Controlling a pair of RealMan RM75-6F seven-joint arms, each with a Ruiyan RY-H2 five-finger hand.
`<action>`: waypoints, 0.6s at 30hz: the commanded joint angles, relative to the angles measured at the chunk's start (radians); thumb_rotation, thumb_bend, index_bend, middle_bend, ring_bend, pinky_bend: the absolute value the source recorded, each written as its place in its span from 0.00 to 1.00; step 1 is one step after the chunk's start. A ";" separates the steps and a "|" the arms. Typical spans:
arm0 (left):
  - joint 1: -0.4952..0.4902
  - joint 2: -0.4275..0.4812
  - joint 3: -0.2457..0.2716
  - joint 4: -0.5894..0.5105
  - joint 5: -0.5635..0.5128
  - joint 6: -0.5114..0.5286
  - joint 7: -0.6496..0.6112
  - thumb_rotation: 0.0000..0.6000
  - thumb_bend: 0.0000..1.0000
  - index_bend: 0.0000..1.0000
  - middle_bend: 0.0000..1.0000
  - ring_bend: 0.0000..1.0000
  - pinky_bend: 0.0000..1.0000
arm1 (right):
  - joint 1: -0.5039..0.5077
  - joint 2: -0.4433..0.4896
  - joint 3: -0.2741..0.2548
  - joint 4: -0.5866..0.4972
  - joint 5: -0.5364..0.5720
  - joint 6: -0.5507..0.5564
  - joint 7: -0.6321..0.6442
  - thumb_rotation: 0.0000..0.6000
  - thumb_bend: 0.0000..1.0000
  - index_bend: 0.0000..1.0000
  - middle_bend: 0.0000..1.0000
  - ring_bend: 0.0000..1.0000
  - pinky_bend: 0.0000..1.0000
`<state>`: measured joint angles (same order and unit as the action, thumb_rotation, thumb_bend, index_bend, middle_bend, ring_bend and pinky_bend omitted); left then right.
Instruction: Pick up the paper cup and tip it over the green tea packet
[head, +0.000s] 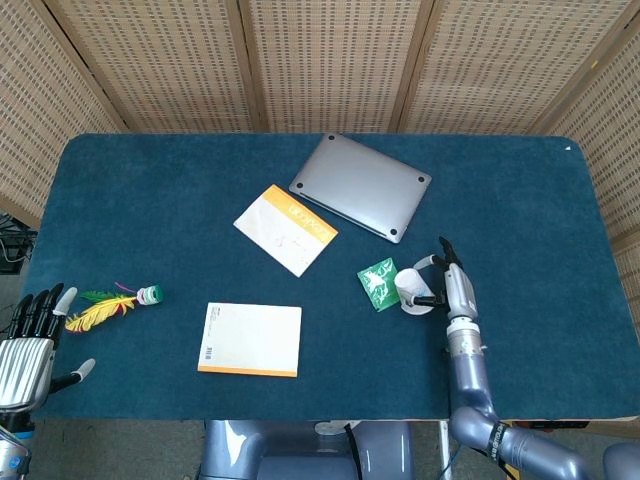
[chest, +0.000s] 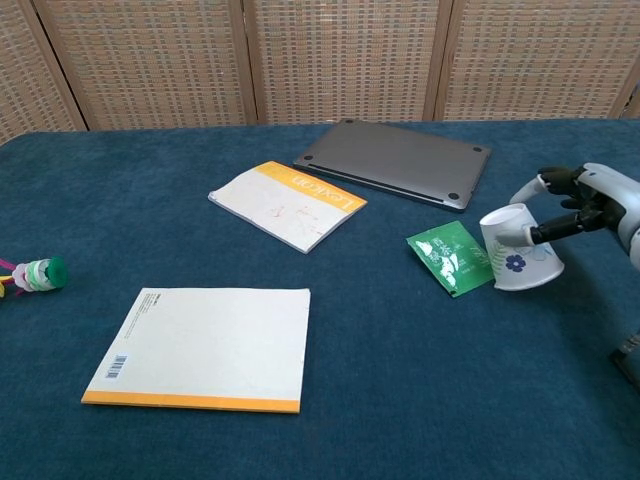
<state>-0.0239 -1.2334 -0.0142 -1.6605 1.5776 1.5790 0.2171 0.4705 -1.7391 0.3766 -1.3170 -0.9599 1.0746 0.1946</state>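
Nearest, at the front left corner of the surface, the left hand sits with its black, pale-tipped fingers spread and holding nothing, off the edge of the blue felt-like cloth. Just beyond it lies a toy of yellow and green feathers with a small green cap at one end. A flat white book with an orange spine and a barcode lies square on the nap toward the front. To the right, the right hand, grey and black on a smooth metallic forearm, grips the cup: a white paper cone with a blue flower print, turned mouth-down and tilted, its rim low on the cloth or just above it; which, I cannot tell. The packet, a thin glossy green sachet with white printing, lies flat just to the left of the cup, its corner touching or nearly touching the rim. Farther back rests a second booklet, white with an orange band, set askew. Behind it lies a closed laptop, matte grey metal with rounded corners and small dark feet showing. The surface is a rectangle covered edge to edge in deep blue fabric, and behind it stand woven cane screens in light wooden frames.
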 joint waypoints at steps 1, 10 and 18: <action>0.001 0.001 0.001 -0.001 0.002 0.002 -0.001 1.00 0.14 0.00 0.00 0.00 0.00 | -0.007 0.004 -0.002 0.002 0.005 0.000 0.000 1.00 0.20 0.52 0.00 0.00 0.00; 0.000 0.001 0.001 -0.001 0.003 0.000 -0.002 1.00 0.14 0.00 0.00 0.00 0.00 | -0.035 0.024 -0.008 -0.011 -0.016 0.031 0.008 1.00 0.20 0.48 0.00 0.00 0.00; 0.002 0.003 0.002 -0.003 0.006 0.006 -0.003 1.00 0.14 0.00 0.00 0.00 0.00 | -0.082 0.055 -0.038 -0.039 -0.085 0.112 0.007 1.00 0.23 0.41 0.00 0.00 0.00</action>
<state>-0.0216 -1.2303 -0.0126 -1.6635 1.5835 1.5846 0.2143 0.4041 -1.6944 0.3502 -1.3487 -1.0233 1.1654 0.2015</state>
